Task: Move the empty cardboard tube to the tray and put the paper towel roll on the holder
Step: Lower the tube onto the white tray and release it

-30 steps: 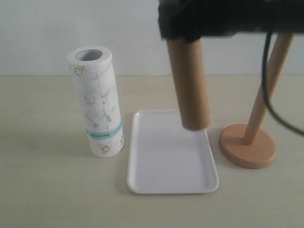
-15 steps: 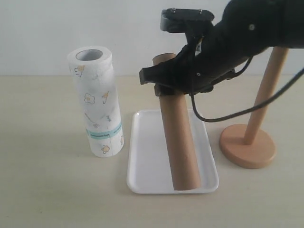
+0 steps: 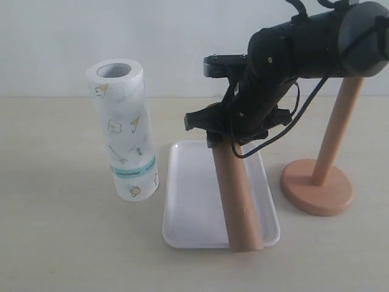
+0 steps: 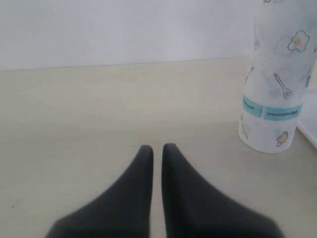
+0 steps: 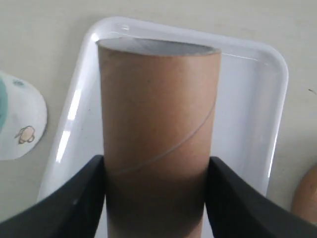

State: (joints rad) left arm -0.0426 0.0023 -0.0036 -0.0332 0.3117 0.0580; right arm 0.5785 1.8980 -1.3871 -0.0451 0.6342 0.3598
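Observation:
My right gripper is shut on the upper part of the empty cardboard tube, a plain brown cylinder leaning over the white tray. The tube's lower end meets the tray's front right rim. In the right wrist view the black fingers press both sides of the cardboard tube above the tray. The paper towel roll stands upright left of the tray, also visible as the roll in the left wrist view. The wooden holder stands at the right. My left gripper is shut and empty, well above the table.
A beige tabletop runs to a pale back wall. My right arm's black body and cable hang in front of the holder's pole. The holder's disc base shows at the edge of the right wrist view.
The right arm has come down and forward with the tube; the tube's lower end dropped from above the tray to the tray's front right rim. The roll and holder have not moved.

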